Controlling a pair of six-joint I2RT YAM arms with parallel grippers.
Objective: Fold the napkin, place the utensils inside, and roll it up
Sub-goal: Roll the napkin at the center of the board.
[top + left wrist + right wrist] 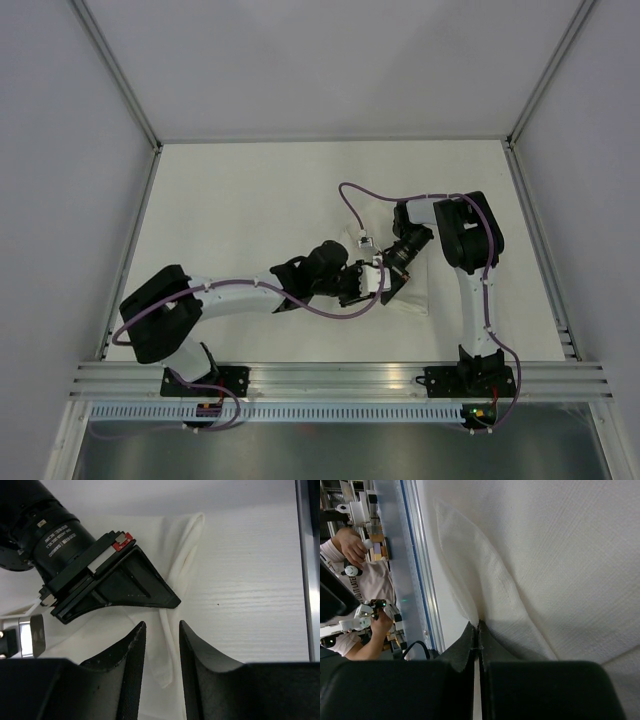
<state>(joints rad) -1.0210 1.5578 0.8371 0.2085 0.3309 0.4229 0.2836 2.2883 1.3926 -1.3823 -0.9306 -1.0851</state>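
Observation:
The white napkin (pixel 416 292) lies folded and bunched on the table, right of centre. My right gripper (pixel 478 625) is shut on a raised edge of the napkin (pixel 545 580), and the cloth is pulled up into a ridge at its tips. From above, the right gripper (pixel 391 294) points down and to the left. My left gripper (pixel 161 626) faces it closely and is open. A narrow fold of the napkin (pixel 186 545) runs between its fingers (pixel 134 645) with a gap on each side. The left gripper (pixel 371 289) almost meets the right one. The utensils are out of view.
An aluminium rail (pixel 340 380) runs along the near edge with both arm bases on it. Grey enclosure walls and metal posts (pixel 128 95) bound the white table. Purple cables (pixel 352 192) loop over the arms. A person (pixel 355 580) stands beyond the rail.

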